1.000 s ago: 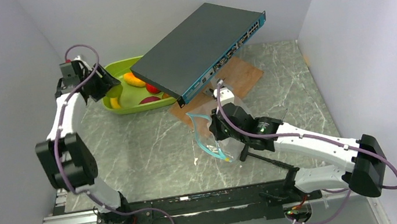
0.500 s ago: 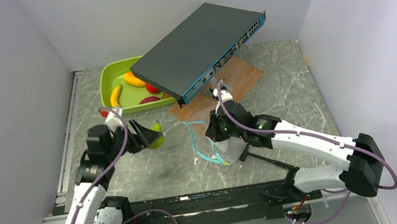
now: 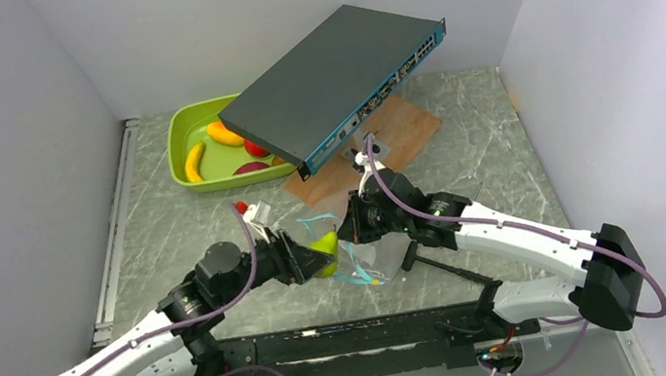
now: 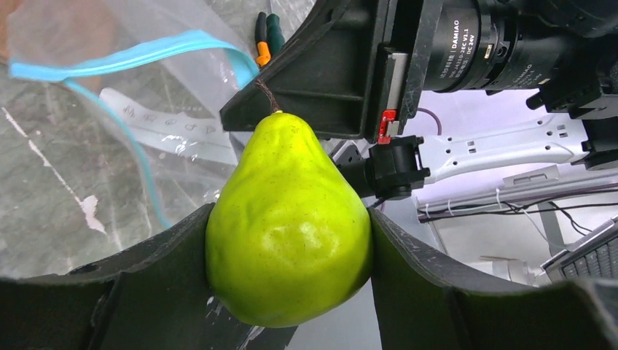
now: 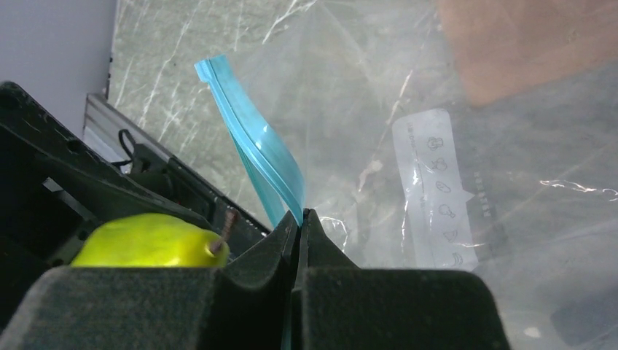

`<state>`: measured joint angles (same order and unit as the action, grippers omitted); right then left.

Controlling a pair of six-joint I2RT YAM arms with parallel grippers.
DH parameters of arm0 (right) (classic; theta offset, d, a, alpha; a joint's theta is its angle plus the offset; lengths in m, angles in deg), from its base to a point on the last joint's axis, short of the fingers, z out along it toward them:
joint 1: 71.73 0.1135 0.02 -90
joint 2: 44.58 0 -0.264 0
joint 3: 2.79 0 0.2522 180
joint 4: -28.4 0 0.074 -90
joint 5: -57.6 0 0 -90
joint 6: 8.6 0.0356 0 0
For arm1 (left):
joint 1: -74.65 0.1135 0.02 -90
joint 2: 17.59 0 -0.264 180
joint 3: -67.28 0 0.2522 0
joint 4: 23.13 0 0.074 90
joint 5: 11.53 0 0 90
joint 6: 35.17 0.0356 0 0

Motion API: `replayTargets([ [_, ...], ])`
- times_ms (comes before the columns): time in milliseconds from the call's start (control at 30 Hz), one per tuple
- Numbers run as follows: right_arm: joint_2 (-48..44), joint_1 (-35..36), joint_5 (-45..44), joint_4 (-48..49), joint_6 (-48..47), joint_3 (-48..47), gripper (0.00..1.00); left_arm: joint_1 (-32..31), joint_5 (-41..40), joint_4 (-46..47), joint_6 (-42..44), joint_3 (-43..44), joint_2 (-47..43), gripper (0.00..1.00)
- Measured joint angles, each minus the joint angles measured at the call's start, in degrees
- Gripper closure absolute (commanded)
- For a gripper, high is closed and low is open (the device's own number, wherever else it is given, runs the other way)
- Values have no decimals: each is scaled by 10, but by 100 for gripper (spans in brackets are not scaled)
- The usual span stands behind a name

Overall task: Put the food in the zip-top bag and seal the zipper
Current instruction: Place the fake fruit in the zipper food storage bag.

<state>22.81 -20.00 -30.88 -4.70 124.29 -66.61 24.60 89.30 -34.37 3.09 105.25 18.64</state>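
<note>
Now your left gripper (image 4: 288,251) is clamped on a glossy yellow-green toy pear (image 4: 288,211). Its 2 fingers hug the wide belly, and the stem points at the other arm's wrist just beside it. Your right gripper (image 5: 299,222) pinches the teal zipper strip (image 5: 255,138) of the clear crinkly zip-top bag (image 5: 364,95). The bag lies on the grey marble desk (image 3: 205,216), its mouth edge curving near the pear. Room there is tight.

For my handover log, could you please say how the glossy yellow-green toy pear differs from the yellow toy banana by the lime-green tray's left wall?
The pear is clamped in the left gripper; the banana lies loose in the tray. The pear is plump and tapering; the banana is slim and curved. Both are glossy toy food.
</note>
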Motion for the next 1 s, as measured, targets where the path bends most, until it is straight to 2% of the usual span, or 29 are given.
replayTargets([
  [133, 0, 0, 22, 2, 14, 0, 100, -71, -80, 23, 0, 6, 28, 100],
  [300, -2, 0, 38, 2, 26, 0, 100, -118, -151, 40, -1, 4, 42, 100],
  [467, -21, 0, 41, 0, 33, 0, 100, -134, -202, 54, -10, -13, 39, 97],
  [667, -37, 0, 49, 3, 39, 0, 100, -142, -238, 63, -29, -50, 6, 82],
  [833, -38, -2, 57, 12, 41, 1, 100, -142, -243, 66, -40, -38, 53, 79],
  [900, -40, -2, 64, 19, 41, 4, 100, -143, -248, 55, -47, -28, 67, 72],
  [1000, -49, -2, 73, 30, 43, 12, 100, -143, -263, 33, -55, -12, 66, 43],
])
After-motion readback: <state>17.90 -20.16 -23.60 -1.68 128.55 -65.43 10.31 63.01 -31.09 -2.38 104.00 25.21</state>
